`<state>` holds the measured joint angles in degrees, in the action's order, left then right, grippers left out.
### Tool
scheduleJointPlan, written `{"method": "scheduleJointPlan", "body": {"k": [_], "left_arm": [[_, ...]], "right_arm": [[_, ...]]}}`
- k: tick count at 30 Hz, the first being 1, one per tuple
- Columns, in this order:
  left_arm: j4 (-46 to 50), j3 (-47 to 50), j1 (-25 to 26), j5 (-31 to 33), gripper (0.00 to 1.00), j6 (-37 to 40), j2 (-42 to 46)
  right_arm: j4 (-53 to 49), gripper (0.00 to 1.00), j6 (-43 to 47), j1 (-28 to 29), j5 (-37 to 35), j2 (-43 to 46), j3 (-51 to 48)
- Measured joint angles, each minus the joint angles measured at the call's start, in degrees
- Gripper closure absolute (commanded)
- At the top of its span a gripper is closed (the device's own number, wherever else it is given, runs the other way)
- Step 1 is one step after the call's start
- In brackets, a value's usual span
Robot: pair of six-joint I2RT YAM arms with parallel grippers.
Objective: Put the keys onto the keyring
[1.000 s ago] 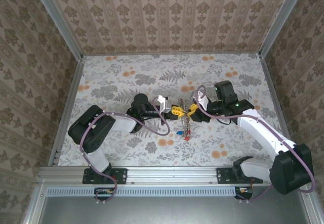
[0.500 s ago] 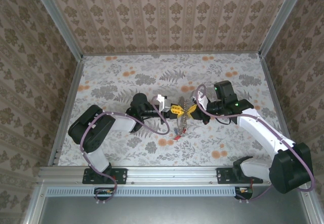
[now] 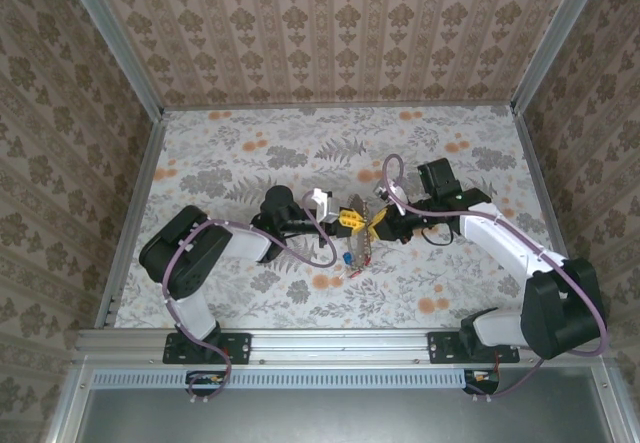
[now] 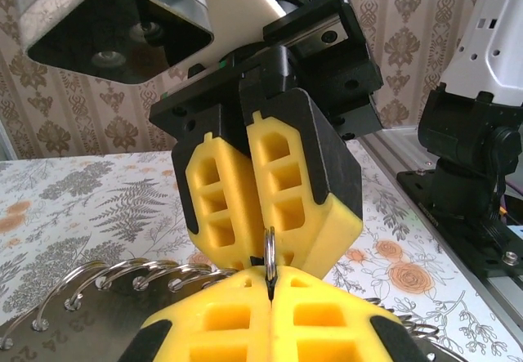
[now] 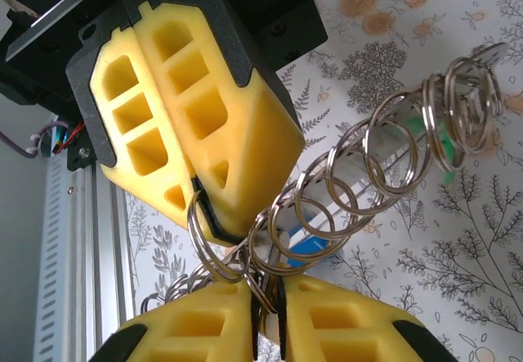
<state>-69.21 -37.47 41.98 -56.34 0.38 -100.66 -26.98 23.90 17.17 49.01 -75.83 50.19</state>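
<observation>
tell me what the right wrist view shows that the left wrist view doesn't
The right wrist view adds a blue key and a green key among the rings. The left wrist view adds the right arm's base and the wallpapered wall. Shared: the left fingers and the right fingers meet tip to tip, the left shut on the keyring, the right slightly open around its rings.

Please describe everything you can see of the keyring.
The keyring is a flat grey metal plate with many thin silver-grey metal rings through holes along its edge. Near one end it is pinched by the left pincer, with the right pincer slightly open around its rings. The rest hangs free. A blue key head and a green key head show among its rings.
</observation>
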Motion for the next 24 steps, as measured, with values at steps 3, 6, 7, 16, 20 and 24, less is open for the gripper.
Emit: {"method": "scheduleJointPlan", "body": {"k": [3, 6, 7, 16, 20, 24], "left_arm": [[-0.5, 0.0, 0.0, 0.0, 1.0, 0.0, 0.0], [-0.7, 0.0, 0.0, 0.0, 1.0, 0.0, 0.0], [-0.7, 0.0, 0.0, 0.0, 1.0, 0.0, 0.0], [-0.7, -0.1, 0.4, -0.3, 1.0, 0.0, 0.0], [-0.7, -0.2, 0.6, -0.5, 1.0, 0.0, 0.0], [-0.7, -0.5, 1.0, -0.7, 1.0, 0.0, 0.0]], "right_arm": [[0.0, 0.74, 0.9, 0.0, -1.0, 1.2, 0.0], [0.2, 0.72, 2.5, 0.0, -3.6, 4.5, -0.1], [1.1, 0.72, 3.0, 0.0, -4.8, 6.4, -0.5], [7.1, 0.75, 10.8, 2.6, -12.7, 20.9, -6.9], [7.6, 0.79, 14.4, 5.2, -14.4, 19.9, -7.4], [7.7, 0.79, 16.7, 5.9, -15.9, 17.5, -7.4]]}}
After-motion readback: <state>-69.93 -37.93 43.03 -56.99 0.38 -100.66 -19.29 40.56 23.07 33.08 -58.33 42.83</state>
